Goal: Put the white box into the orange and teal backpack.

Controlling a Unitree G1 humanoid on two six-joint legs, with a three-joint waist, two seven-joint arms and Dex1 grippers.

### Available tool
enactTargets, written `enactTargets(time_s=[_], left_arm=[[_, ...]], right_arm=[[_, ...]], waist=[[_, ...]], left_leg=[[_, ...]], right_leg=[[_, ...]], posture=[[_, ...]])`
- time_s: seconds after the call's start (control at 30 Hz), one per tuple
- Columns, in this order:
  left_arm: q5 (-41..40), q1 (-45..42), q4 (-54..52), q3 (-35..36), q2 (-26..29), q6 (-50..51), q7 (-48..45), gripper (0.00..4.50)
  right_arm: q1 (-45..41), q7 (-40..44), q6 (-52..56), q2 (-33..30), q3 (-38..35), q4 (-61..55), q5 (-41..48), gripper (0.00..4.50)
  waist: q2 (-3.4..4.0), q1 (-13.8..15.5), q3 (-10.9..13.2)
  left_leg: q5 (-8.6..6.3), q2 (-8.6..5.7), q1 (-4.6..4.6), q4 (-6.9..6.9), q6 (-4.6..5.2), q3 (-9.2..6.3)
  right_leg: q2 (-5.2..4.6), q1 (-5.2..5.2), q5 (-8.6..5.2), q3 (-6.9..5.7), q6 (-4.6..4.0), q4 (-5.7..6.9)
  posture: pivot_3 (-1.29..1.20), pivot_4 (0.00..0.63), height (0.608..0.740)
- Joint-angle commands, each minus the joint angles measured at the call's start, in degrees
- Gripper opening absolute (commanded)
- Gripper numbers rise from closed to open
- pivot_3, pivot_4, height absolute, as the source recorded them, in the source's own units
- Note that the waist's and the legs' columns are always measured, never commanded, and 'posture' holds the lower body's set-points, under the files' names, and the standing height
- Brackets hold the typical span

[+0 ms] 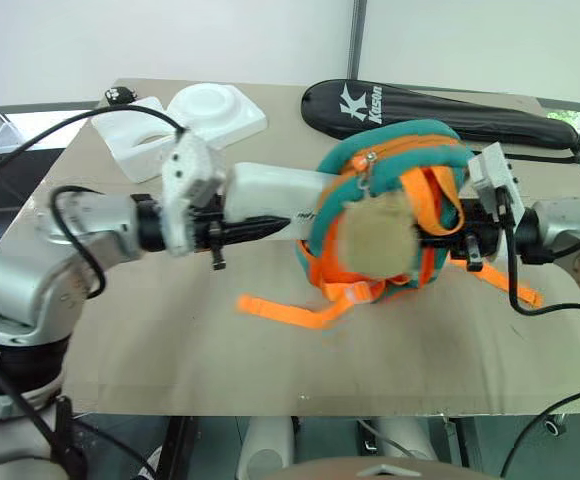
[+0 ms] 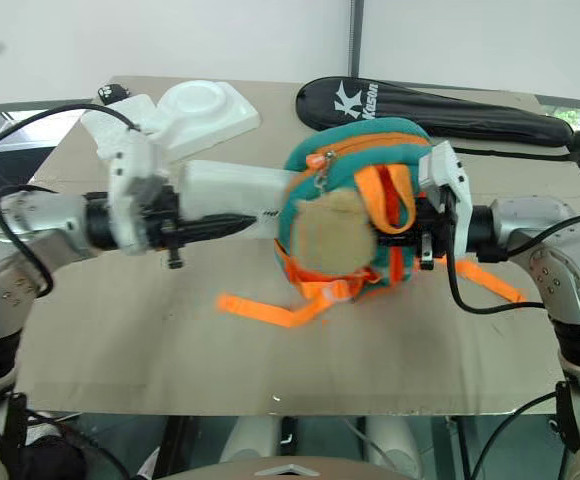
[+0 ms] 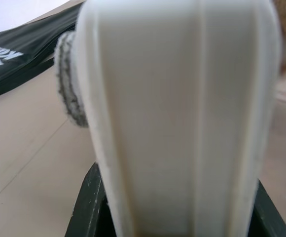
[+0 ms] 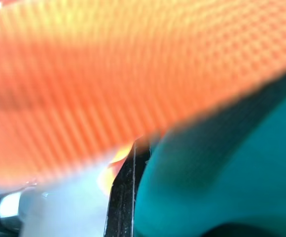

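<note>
White box clamped in left gripper, long axis level, far end at zipped mouth of orange and teal backpack; backpack resting on table; right gripper on teal fabric under orange strap, opposite side; box must travel rightward into opening.

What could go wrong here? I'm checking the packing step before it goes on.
The white box in the left gripper meets the orange and teal backpack at its side; it may catch on the zip edge. The right gripper holds the backpack by the teal fabric under an orange strap, but a push could still swing it away.
</note>
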Motion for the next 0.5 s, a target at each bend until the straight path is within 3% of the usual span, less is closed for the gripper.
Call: enactTargets(time_s=[0.03, 0.13, 0.23, 0.3, 0.4, 0.47, 0.5], left_arm=[[5.09, -6.12, -1.78, -6.81, -3.13, -1.52, 2.10, 1.08], [12.27, -12.27, 3.97, -16.03, -9.54, -4.21, 2.79, 1.08], [15.60, -14.52, 9.04, -20.45, -13.52, -6.13, 0.58, 1.08], [18.24, -14.07, 12.83, -22.40, -14.81, -9.33, -1.31, 2.12], [19.79, -11.98, 15.57, -19.91, -14.15, -13.39, -2.72, 3.43], [11.69, -8.61, 13.86, -11.62, -12.60, -9.66, -5.27, 4.29], [7.19, -6.72, 12.73, -7.44, -11.32, -7.43, -7.25, 4.47]], right_arm=[[-1.37, -2.50, 0.58, 1.78, -1.22, -2.70, 2.28, 0.09], [-1.48, -4.16, 0.26, 4.19, -0.05, -2.65, 1.89, 0.09], [-0.92, -5.28, -0.42, 5.60, 0.22, -2.32, 1.13, 0.09], [-0.20, -6.14, -0.54, 6.43, 0.03, -2.00, 1.00, 0.00], [1.81, -6.48, -1.64, 6.37, 0.24, -1.89, -0.62, 0.00], [2.66, -7.29, -2.15, 6.31, -0.09, -1.46, -1.65, 0.00], [2.86, -7.81, -2.52, 6.36, -0.13, -1.26, -2.27, 0.00]], waist=[[0.00, 0.19, 0.00], [0.00, 0.56, 0.00], [0.01, 0.30, 0.00], [0.01, -0.08, 0.01], [0.03, -0.10, 0.00], [0.04, -0.31, 0.00], [0.04, -0.74, 0.00]], left_leg=[[0.00, 0.00, 0.00, 0.02, 0.00, 0.00], [0.00, -0.02, 0.00, 0.09, 0.00, -0.04], [0.00, -0.05, -0.02, 0.14, 0.00, -0.01], [0.00, -0.03, -0.01, 0.14, 0.01, 0.01], [0.00, 0.00, 0.01, 0.08, 0.00, -0.08], [0.00, 0.02, 0.03, 0.02, 0.01, -0.10], [0.00, 0.04, 0.02, 0.00, 0.01, -0.09]], right_leg=[[0.00, 0.00, 0.00, 0.00, 0.00, 0.00], [0.01, 0.08, 0.00, -0.02, -0.01, 0.00], [0.02, 0.08, 0.01, 0.02, 0.00, -0.01], [0.06, 0.05, 0.01, 0.09, 0.01, -0.01], [0.14, 0.02, 0.00, 0.05, 0.00, 0.04], [0.18, 0.01, -0.01, 0.06, -0.02, 0.04], [0.17, -0.01, -0.01, 0.07, -0.02, 0.04]], posture=[[0.00, 0.150, 0.740], [0.00, 0.150, 0.740], [0.00, 0.150, 0.740], [0.00, 0.150, 0.740], [0.00, 0.150, 0.740], [0.00, 0.150, 0.740], [0.00, 0.150, 0.740]])
